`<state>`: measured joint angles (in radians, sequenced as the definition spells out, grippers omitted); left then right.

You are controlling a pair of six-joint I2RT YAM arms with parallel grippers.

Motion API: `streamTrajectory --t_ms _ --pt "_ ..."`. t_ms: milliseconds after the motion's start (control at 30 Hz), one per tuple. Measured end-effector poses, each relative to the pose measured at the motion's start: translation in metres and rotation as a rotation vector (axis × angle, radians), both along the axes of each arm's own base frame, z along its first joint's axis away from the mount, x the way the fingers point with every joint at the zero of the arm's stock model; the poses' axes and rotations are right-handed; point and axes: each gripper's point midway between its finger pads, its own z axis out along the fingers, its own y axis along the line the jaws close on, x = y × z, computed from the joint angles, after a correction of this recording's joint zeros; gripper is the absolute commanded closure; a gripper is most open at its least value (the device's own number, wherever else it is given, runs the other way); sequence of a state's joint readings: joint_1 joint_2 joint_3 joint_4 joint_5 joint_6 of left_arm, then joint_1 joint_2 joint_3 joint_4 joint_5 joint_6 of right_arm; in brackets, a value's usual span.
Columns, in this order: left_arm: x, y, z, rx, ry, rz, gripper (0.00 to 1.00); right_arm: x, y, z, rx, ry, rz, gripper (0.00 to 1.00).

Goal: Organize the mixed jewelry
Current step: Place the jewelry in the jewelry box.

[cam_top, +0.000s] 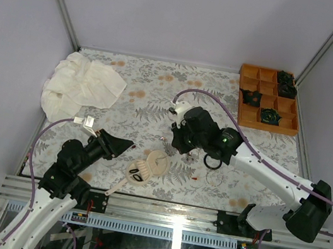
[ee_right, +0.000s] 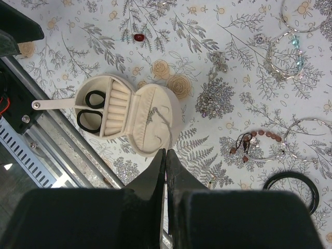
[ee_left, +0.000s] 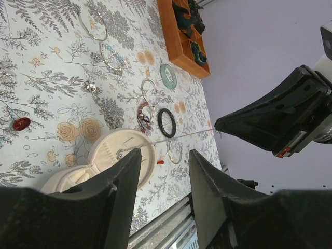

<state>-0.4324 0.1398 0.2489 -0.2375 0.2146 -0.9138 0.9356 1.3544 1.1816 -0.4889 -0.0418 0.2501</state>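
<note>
The cream round box (ee_right: 129,116) lies open, with two black rings (ee_right: 91,109) in its tray half. My right gripper (ee_right: 165,152) hangs well above the table, shut on a thin silver chain (ee_right: 169,129) whose other end trails onto the lid. In the left wrist view the chain (ee_left: 192,134) runs taut from the box (ee_left: 122,150). More jewelry lies loose on the floral cloth: a black bangle (ee_right: 290,188), a brown bead bracelet (ee_right: 259,142), silver bangles (ee_right: 282,59), a clear hoop (ee_left: 175,151) and a red bit (ee_left: 160,162). My left gripper (ee_left: 163,153) is open and holds nothing, left of the box (cam_top: 146,169).
An orange divided tray (cam_top: 267,125) with dark pieces stands at the back right. A crumpled white cloth (cam_top: 80,88) lies at the back left. A green bangle (ee_left: 168,75) rests near the tray. The metal rail (cam_top: 171,211) runs along the table's near edge.
</note>
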Motion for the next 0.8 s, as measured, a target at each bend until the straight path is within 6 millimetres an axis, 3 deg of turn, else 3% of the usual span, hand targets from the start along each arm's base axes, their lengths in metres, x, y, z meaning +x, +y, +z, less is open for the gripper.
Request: streamTrajectory --t_ms 800 --pt "-0.0002 -0.0014 -0.0009 -0.009 0.008 -0.005 0.59 -0.0057 -0.0067 -0.0067 -0.008 0.01 0.001 1.0"
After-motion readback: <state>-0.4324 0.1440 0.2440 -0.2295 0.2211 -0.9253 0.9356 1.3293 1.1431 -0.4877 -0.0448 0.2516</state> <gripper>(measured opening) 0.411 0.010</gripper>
